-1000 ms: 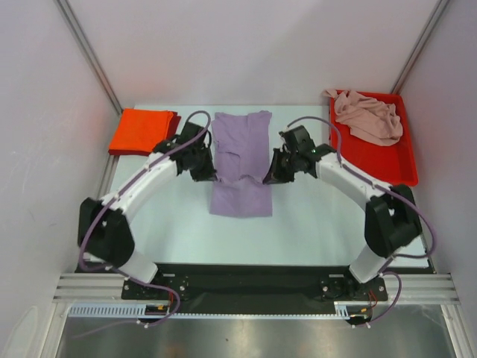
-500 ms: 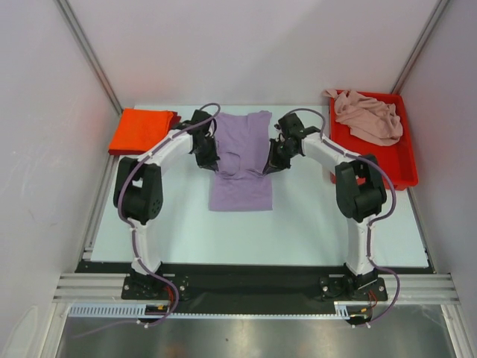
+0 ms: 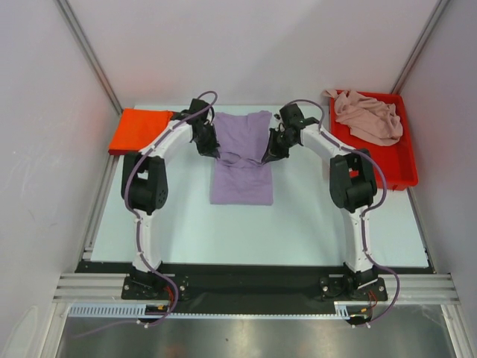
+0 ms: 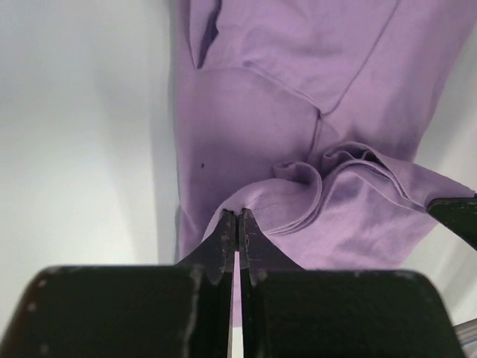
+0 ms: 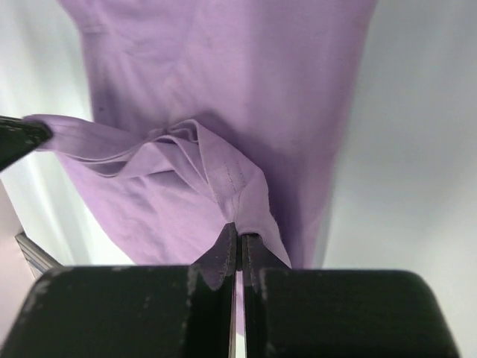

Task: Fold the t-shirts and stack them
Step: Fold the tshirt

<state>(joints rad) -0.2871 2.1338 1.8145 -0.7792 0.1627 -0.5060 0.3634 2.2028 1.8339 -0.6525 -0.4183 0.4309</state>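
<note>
Looks like a robotics lab test cell to me, not anyone's home: plain white panel walls (image 3: pixel 246 45) box in a pale tabletop (image 3: pixel 298 224), with grey metal corner struts (image 3: pixel 89 56) running up the upper left and upper right of the frame. Along the bottom there's a slotted aluminium rail (image 3: pixel 89 287) and a black base plate (image 3: pixel 253 287) with two white-and-black robot arms (image 3: pixel 141 239) bolted on. Purple cables (image 3: pixel 201 95) loop along them.

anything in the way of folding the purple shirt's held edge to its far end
Nothing visible: left gripper and right gripper pinch the lavender shirt, its own cloth lies ahead; orange shirt and red tray sit aside.
</note>
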